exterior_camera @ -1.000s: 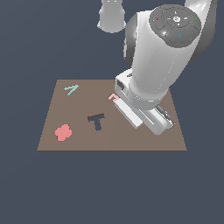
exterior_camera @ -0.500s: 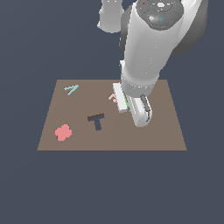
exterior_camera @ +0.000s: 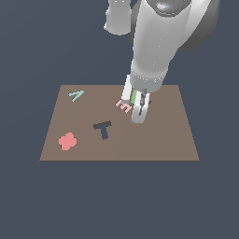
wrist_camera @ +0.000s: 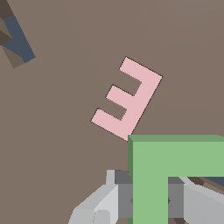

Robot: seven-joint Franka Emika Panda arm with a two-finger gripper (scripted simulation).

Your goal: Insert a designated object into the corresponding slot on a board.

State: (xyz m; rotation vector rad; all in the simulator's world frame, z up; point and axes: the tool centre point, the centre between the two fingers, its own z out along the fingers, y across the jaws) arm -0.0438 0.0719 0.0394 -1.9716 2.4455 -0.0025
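Observation:
The green L-shaped block point(wrist_camera: 175, 159) fills the near part of the wrist view, and my gripper point(wrist_camera: 148, 202) is shut on its stem, grey fingers point(wrist_camera: 98, 205) showing on either side. In the exterior view the block point(exterior_camera: 134, 97) is a green sliver inside the gripper point(exterior_camera: 139, 111), low over the brown board point(exterior_camera: 172, 140) just to the exterior view's right of the pink E point(exterior_camera: 123, 106). The block's corner sits close beside the E point(wrist_camera: 129, 98). The slot is hidden under the gripper and block.
On the board are an empty T-shaped slot, a teal A point(exterior_camera: 76, 95) and a red flower shape point(exterior_camera: 67, 141). One end of the T point(wrist_camera: 17, 39) slot shows in the wrist view. The arm's bulky white body point(exterior_camera: 156, 42) looms over the board's back.
The arm has swung toward the exterior view's left and its wrist has turned. The gripper with the green L moved from the board's right part to just beside the pink E.

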